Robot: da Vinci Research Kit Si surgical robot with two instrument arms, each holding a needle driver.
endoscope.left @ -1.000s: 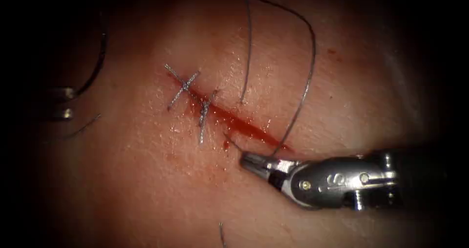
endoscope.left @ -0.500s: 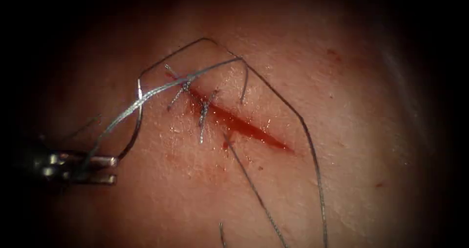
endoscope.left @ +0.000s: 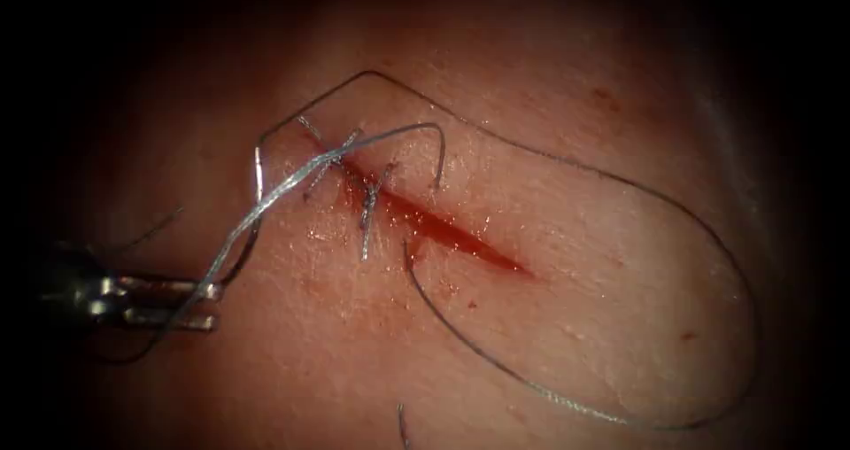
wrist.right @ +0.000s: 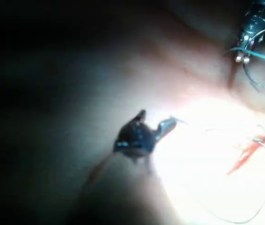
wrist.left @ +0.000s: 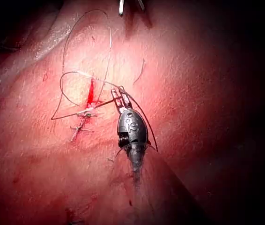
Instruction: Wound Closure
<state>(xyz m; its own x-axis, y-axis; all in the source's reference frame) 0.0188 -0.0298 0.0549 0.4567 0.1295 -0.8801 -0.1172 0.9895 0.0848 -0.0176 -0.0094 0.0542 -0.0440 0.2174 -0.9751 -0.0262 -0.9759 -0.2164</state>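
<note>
The cut (endoscope.left: 443, 230) runs slantwise across the tissue (endoscope.left: 575, 264), with red fluid in it and two tied stitches (endoscope.left: 338, 158) at its upper left end. My left tool (endoscope.left: 212, 304) lies left of the cut, shut on the curved needle (endoscope.left: 257, 211) near one end. The needle arcs above the tissue, not in it. A bright strand of thread (endoscope.left: 292, 177) drapes over the jaws and enters the tissue right of the cut. In the left wrist view the left tool (wrist.left: 118, 96) grips the needle (wrist.left: 146, 123). My right tool (wrist.right: 153, 119) stands open, holding nothing.
A wide loop of thread (endoscope.left: 748, 326) lies on the tissue right of the cut and comes back to the cut's left lip. A short cut end of thread (endoscope.left: 401, 422) lies near the lower edge. The left tool (wrist.right: 245, 47) also appears in the right wrist view.
The right tool has drawn the thread down past the lower edge of the view and let go of it there. The left tool brought the needle in toward the cut. The thread loop has spread wide.
</note>
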